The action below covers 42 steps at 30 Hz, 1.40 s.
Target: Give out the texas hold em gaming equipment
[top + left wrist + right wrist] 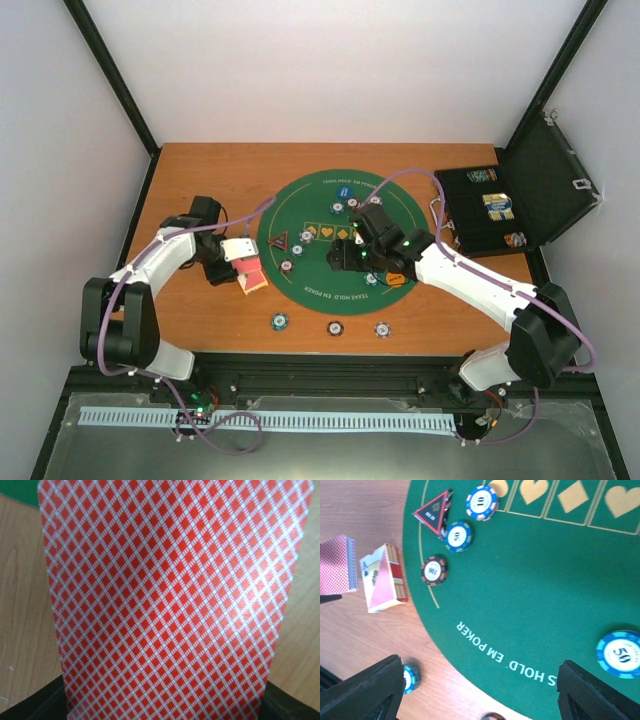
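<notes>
Top external view: the left gripper [246, 262] is clamped on the playing cards [250, 267], just off the left edge of the green mat [312, 205]. The right gripper [345, 258] hovers over the mat's near half. Three poker chips [335, 327] lie on the wood below the mat.

Left wrist view: the cards' red diamond back [170, 595] fills the frame.

Right wrist view: the right gripper's fingers [365, 690] stand wide apart and empty above the mat's lettering. The triangular button [432, 514] sits at the mat's left rim, with the card box [382, 577] just outside it.
</notes>
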Motion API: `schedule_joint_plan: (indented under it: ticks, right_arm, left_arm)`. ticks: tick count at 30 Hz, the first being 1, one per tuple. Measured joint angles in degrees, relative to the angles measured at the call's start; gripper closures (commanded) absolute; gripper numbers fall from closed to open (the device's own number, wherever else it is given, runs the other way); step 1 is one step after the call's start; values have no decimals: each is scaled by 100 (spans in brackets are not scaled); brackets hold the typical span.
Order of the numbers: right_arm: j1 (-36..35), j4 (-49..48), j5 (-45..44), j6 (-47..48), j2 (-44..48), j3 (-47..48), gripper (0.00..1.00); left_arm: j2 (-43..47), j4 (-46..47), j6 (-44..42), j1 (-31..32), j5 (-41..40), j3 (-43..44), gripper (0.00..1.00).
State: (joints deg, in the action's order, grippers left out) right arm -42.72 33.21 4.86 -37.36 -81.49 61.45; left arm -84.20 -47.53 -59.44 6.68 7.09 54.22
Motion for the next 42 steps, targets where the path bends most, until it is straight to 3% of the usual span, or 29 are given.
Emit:
schedule_joint_plan:
  ticks: [6, 23, 34, 42]
  right_arm:
    - [-68, -474, 549, -177, -37, -70, 17]
    - [-859, -2896, 2302, -1233, -1300, 179, 18]
    - [-881, -4159, 2752, -1878, -1484, -63, 21]
    - [-881, -4771, 2911, -2208, -1823, -66, 29]
  left_arm:
    - [219, -483, 0, 0, 332, 280, 97]
    - [1346, -1285, 205, 610, 638, 352, 98]
    - [1460, -1550, 254, 693, 671, 501, 98]
    - [1499, -1637, 269, 903, 708, 640, 98]
